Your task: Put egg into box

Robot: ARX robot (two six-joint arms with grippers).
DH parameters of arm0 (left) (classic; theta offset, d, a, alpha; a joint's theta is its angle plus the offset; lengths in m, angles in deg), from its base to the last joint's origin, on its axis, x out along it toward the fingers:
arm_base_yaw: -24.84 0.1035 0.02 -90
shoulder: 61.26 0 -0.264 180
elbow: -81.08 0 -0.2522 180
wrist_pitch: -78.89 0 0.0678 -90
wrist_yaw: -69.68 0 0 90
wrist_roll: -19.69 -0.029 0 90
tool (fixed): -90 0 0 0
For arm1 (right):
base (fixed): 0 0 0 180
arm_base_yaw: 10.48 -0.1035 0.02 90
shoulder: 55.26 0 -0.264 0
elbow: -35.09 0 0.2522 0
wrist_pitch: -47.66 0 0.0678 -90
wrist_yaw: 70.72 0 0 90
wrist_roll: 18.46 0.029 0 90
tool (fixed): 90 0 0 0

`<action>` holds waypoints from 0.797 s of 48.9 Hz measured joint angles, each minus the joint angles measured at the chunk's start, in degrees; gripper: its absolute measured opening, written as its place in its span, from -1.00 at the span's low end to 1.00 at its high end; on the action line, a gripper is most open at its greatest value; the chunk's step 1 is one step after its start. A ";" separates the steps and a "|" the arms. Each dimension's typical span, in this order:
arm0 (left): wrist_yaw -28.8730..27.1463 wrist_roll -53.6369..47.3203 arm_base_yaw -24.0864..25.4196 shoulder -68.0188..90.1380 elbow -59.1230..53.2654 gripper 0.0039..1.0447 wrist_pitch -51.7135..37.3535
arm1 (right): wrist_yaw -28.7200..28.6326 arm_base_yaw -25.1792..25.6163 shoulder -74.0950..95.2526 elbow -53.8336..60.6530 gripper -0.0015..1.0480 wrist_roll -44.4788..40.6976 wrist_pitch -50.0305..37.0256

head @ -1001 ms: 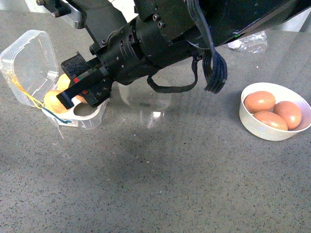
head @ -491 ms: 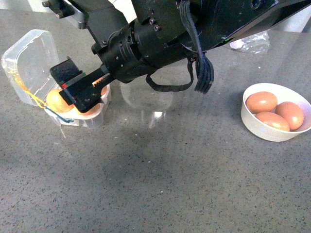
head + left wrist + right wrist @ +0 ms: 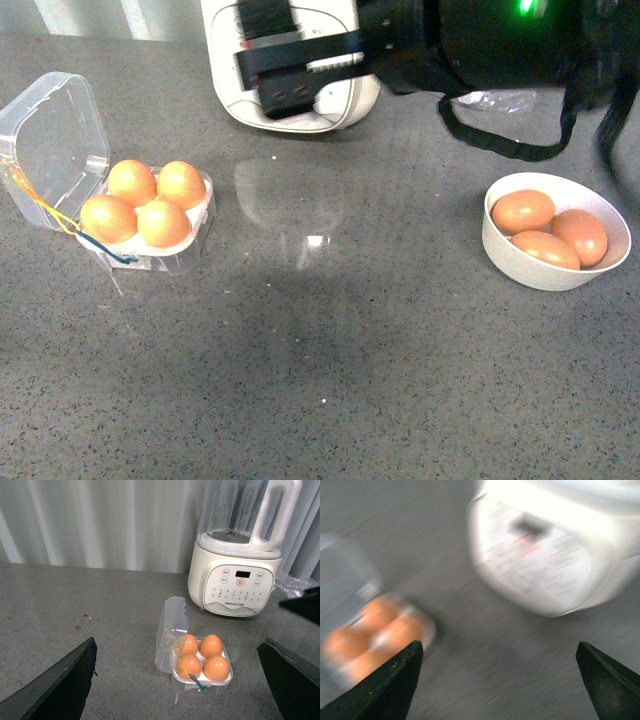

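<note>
1. The egg (image 3: 163, 223) looks light, smooth and brittle, so grip it gently across its middle. It sits in the box (image 3: 55, 135) at 9 o'clock, all four cells full, lid up.
2. The right gripper (image 3: 497, 647) hangs at 12 o'clock, fingers spread, empty. The left gripper (image 3: 176, 647) gapes too, holding nothing.

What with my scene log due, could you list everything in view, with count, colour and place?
box: one, clear, lid open, table's left
eggs in box: four, orange-brown, one per cell
strings: two, yellow and blue, on box
bowl: one, white, table's right
eggs in bowl: three, orange-brown
blender: one, white base, clear jug, at back
plastic wrap: one, clear, beside blender
table: grey, speckled
left gripper: black, open, empty
right gripper: black, open, empty
</note>
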 joint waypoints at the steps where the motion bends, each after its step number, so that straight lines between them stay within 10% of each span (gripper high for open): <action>1: 0.02 -0.02 0.00 0.00 0.00 0.87 0.00 | 9.44 0.39 -0.31 4.13 0.64 -0.46 -10.25; 6: 0.00 -0.02 0.00 -0.07 0.00 0.87 0.00 | 25.44 3.56 -3.41 18.40 0.27 -1.20 -33.75; 22: 0.02 -0.02 0.00 -0.04 0.00 0.87 0.00 | 15.74 15.10 -24.92 41.68 -0.94 -1.66 -40.35; 39: 0.04 -0.02 0.00 -0.04 0.00 0.87 0.00 | 8.63 22.34 -42.51 50.84 -0.94 -1.64 -32.00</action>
